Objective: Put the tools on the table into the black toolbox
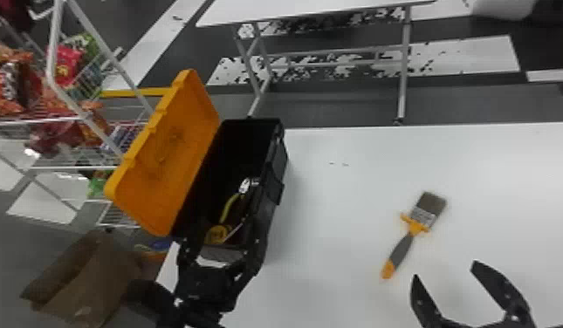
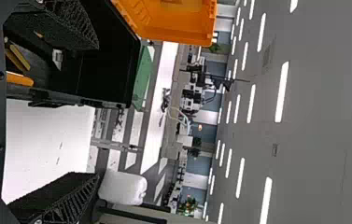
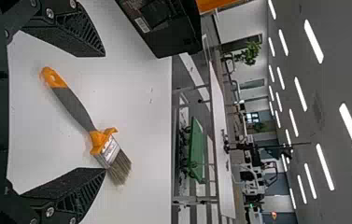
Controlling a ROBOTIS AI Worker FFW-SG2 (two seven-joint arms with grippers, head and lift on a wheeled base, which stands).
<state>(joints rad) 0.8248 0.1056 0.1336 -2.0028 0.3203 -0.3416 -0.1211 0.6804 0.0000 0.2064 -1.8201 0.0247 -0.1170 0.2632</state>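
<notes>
My left gripper (image 1: 221,244) is open over the near end of the black toolbox (image 1: 273,187); in the left wrist view the same gripper (image 2: 94,109) has its fingers wide apart. The toolbox lid stands open to the left, and inside lie a yellow tape measure (image 1: 216,234) and a yellow-handled tool (image 1: 228,208). A paintbrush (image 1: 402,249) with a grey and orange handle lies flat on the table. Just nearer than its handle end is my open right gripper (image 1: 446,268). In the right wrist view the brush (image 3: 75,108) shows between the spread fingers of this gripper (image 3: 104,112), not touched at its handle.
The white table (image 1: 337,279) carries toolbox and brush. Left of it stand a wire rack (image 1: 75,168) with snack bags and a cardboard box (image 1: 92,275) on the floor. Beyond the far edge is another white table (image 1: 319,8).
</notes>
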